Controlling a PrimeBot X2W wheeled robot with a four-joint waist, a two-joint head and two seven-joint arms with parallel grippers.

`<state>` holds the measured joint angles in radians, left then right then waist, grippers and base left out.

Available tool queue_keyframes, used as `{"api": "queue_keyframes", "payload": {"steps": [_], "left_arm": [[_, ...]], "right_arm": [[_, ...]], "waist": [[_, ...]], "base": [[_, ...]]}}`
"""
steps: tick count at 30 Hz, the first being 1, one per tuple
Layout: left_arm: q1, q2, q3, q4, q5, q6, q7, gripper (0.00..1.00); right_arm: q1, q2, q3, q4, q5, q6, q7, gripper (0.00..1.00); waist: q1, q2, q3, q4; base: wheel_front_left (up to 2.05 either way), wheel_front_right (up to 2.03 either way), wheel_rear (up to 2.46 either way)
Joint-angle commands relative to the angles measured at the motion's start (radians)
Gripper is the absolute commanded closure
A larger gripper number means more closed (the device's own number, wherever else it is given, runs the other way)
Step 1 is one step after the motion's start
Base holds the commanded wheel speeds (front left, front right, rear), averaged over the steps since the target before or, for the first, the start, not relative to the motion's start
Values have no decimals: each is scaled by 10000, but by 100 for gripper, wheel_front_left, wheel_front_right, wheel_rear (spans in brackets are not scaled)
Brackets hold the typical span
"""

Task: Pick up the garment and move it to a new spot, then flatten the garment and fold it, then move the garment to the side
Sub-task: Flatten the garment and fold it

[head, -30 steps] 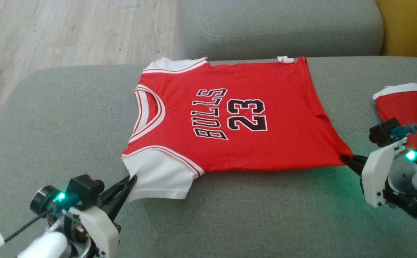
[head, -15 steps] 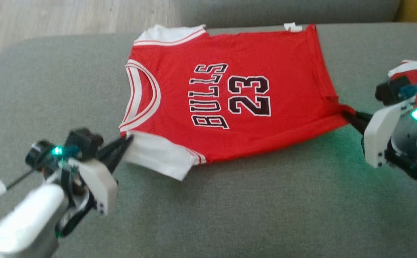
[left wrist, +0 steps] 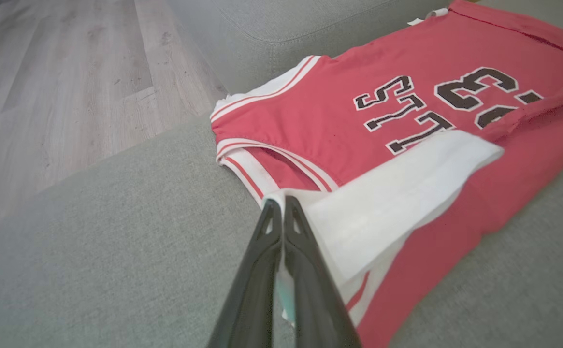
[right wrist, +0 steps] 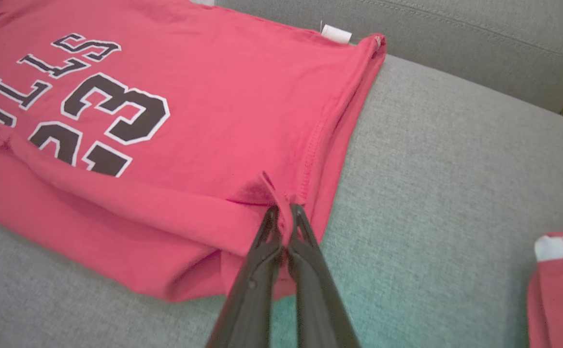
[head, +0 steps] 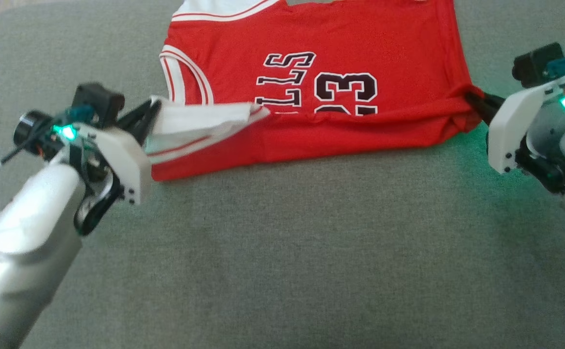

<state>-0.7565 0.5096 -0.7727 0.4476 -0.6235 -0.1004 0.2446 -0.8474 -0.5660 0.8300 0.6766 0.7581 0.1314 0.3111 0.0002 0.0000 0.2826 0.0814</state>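
The left end effector clamps the white sleeve; the right end effector clamps the hem corner. Both bring the near edge of the garment inward over the jersey, presumably for a lengthwise fold.

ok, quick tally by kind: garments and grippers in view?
Garments: 2, the jersey and a second red garment off to its side.
Grippers: 2, left gripper and right gripper, both shut on the jersey.
Total: 4
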Motion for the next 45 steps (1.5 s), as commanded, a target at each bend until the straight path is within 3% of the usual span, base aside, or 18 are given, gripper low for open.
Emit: {"api": "queue_keyframes", "payload": {"steps": [1, 12, 14, 15, 17, 24, 29, 33, 36, 37, 38, 45], "left_arm": [[-782, 236, 498, 33, 72, -44, -108, 100], [-2189, -353, -95, 2007, 580, -211, -507, 100], [-2379, -484, -110, 2366, 647, -183, -723, 53], [-2454, -578, -84, 2522, 670, -105, -879, 0], [-2594, -755, -42, 2815, 740, 59, -1245, 0], [-2872, -1416, 908, 3331, 660, 1333, -4307, 0], [-2202, -1822, 1766, 2676, 350, 1743, -5039, 0], [-780, -2027, 3027, 659, 662, 2281, -5058, 0], [695, -2362, 3901, -614, 984, 2504, -5060, 0], [695, -2362, 3901, -614, 984, 2504, -5060, 0], [1649, -2639, 4339, -1160, 1166, 2550, -5061, 0], [3819, -3336, 5070, -1689, 1920, 2418, -5062, 0]], "right_arm": [[-254, 31, -86, -92, -122, -7, -224, 100], [-1041, 707, 144, 1042, -442, -7, -852, 100], [-1168, 806, 87, 1326, -473, -7, -1050, 100], [-1237, 862, 28, 1483, -501, -7, -1201, 100], [-1374, 997, -105, 1765, -587, -7, -1609, 0], [-1765, 1507, -1294, 2701, -839, -7, -4459, 0], [-1448, 2095, -2533, 2948, -996, -7, -5678, 0], [-539, 2527, -4548, 1565, -1976, -7, -5722, 0], [922, 3293, -6242, 284, -3124, -7, -5725, 0], [922, 3293, -6242, 284, -3124, -7, -5725, 0], [1977, 3930, -7166, -531, -3962, -7, -5726, 0], [4686, 5082, -8320, -2191, -5436, -7, -5727, 0]], "waist": [[-2, 0, 97, -32], [-2, 0, 448, -187], [-2, 0, 482, -193], [-2, 0, 489, -192], [-2, 0, 493, -182], [-2, 0, 122, -87], [-2, 0, -477, 42], [-2, 0, -893, 93], [-2, 0, -1175, 142], [-2, 0, -1175, 142], [-2, 0, -1329, 143], [-2, 0, -1682, 49]], "base": [[0, 0, 0], [0, 0, 0], [0, 0, 0], [0, 0, 0], [0, 0, 0], [0, 0, 0], [0, 0, 0], [0, 0, 0], [0, 0, 0], [0, 0, 0], [0, 0, 0], [0, 0, 0]]}}
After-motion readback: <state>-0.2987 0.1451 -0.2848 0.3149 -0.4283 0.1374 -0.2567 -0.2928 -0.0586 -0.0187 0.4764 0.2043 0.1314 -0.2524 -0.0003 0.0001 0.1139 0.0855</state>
